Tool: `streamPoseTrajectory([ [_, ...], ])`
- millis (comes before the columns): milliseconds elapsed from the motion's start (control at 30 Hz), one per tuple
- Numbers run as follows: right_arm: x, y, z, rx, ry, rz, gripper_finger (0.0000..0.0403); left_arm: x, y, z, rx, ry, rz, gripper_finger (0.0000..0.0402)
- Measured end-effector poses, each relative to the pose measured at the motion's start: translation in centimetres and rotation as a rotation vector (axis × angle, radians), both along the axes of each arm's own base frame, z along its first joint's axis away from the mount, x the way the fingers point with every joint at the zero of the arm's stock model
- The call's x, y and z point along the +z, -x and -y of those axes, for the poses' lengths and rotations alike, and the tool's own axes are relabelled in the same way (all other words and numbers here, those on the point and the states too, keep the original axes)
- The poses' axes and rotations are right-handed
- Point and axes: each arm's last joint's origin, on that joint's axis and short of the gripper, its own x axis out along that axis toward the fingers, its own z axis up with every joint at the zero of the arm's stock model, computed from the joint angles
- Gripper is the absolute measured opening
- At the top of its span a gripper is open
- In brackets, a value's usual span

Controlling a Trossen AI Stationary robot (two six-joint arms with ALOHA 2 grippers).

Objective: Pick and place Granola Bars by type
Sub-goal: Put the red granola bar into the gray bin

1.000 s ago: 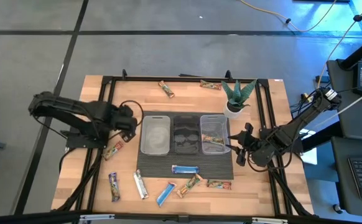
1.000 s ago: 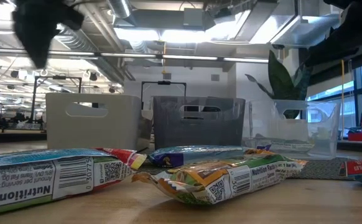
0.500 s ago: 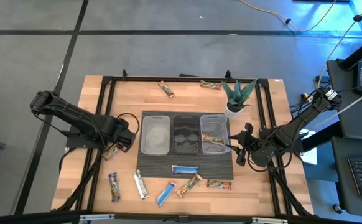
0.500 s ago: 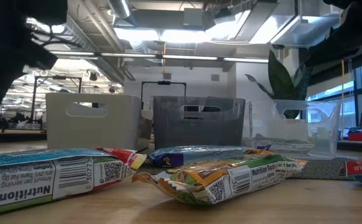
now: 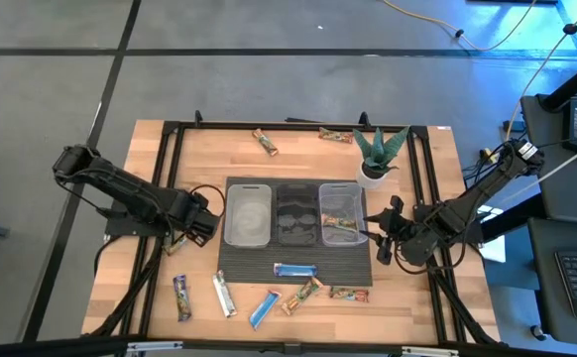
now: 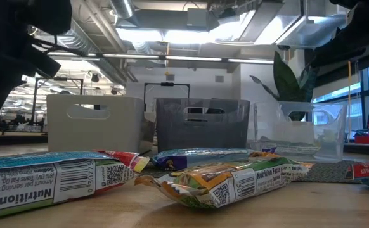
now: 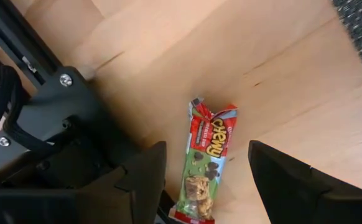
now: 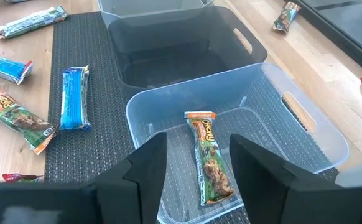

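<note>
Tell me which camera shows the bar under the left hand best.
The left wrist view: the Chewy bar lies on bare wood between the open fingers. The high view shows only a sliver beside the left hand; the other views miss it.

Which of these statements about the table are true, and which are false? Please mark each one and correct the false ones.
1. A Chewy bar lies on the wood between the fingers of the left gripper. True.
2. The clear bin under the right gripper is empty. False: one bar lies in it.
3. A blue bar lies on the dark mat in front of the bins. True.
4. The plant stands inside the middle bin. False: it stands on the table, behind the clear bin.
5. The left gripper's fingers are lifting a bar off the table. False: the bar lies flat on the wood.
</note>
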Motion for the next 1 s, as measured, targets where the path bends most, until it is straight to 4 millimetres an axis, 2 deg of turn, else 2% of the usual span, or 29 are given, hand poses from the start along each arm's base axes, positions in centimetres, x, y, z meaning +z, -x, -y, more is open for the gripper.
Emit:
streamPoseTrajectory([
  [300,0.0,0.0,0.0,0.0,0.0,0.0,0.0178,-1.2,-0.6,0.3,-0.066,0.04,-0.102,0.0207],
  [467,0.0,0.0,0.0,-0.001,0.001,0.001,0.0178,-1.6,-0.9,0.3,-0.16,0.063,-0.116,0.0199],
  [733,0.1,-0.1,0.0,-0.003,-0.008,0.009,0.0178,-1.8,-1.9,-0.9,-0.263,0.107,-0.057,0.0197],
  [1000,0.1,-0.1,0.0,-0.004,-0.009,0.009,0.0178,-2.4,-1.7,-2.1,-0.258,0.133,-0.071,0.019],
])
